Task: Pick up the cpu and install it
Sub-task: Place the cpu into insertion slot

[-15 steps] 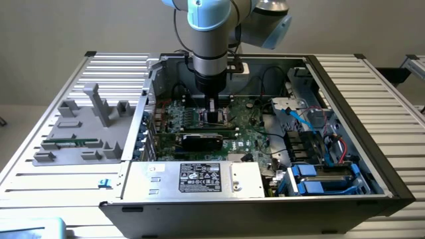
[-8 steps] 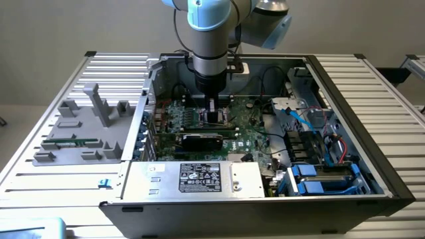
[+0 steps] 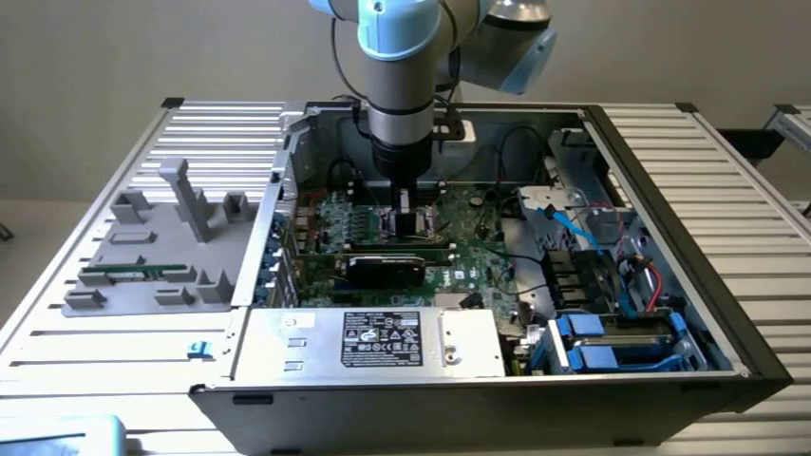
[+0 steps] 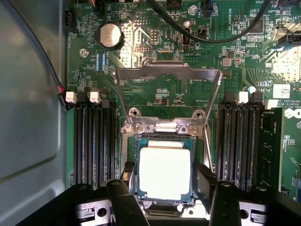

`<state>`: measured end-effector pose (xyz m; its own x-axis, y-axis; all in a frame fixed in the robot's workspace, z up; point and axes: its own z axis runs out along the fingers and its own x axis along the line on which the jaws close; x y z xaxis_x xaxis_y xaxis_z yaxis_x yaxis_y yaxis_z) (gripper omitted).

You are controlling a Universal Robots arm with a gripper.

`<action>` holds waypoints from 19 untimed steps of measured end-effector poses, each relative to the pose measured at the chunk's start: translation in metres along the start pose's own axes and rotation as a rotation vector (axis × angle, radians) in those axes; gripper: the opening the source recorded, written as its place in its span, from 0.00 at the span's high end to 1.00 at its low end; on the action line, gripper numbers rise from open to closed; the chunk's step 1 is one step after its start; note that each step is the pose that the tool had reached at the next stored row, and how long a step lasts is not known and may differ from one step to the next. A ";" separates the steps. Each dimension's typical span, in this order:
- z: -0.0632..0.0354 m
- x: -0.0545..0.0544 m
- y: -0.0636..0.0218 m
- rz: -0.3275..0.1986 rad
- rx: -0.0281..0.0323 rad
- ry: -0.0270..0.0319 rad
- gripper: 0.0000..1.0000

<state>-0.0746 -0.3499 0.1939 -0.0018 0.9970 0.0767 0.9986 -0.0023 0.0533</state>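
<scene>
Arm was down inside the open computer case, with the gripper low over the motherboard, just behind the black graphics card. In the wrist view the cpu sat square inside the socket frame, pale metal lid up, green substrate edge visible all round. I couldn't tell whether it was fully seated or a hair above the contacts. The load plate was flipped open and lay back on the board, clear of the chip. The gripper had its fingers set narrow; the right-hand finger and its mate were against two opposite edges of the cpu, which read as a hold on it. Empty memory slots ran along both sides of the socket, and a coin cell sat further up the board. On handling, my read is light, rigid and flat, with no give at all. The lid looks smooth, so it's probably slippery if pinched on its faces. Substrate edges are the only sane grip, on opposite sides, with modest force. The fragile part is underneath: the contact field and socket pins won't tolerate tilt, sliding or a drop. Keep it level and aligned to the socket frame. Clearance around it was tight, with the socket walls just beside the fingers.
</scene>
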 end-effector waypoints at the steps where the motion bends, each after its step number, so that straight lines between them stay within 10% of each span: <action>1: -0.0007 0.000 0.0000 0.000 0.0001 0.0006 0.38; 19: -0.0608 0.004 0.0033 0.001 -0.0001 0.0202 0.38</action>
<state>-0.0745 -0.3506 0.2549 -0.0020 0.9953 0.0968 0.9986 -0.0032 0.0533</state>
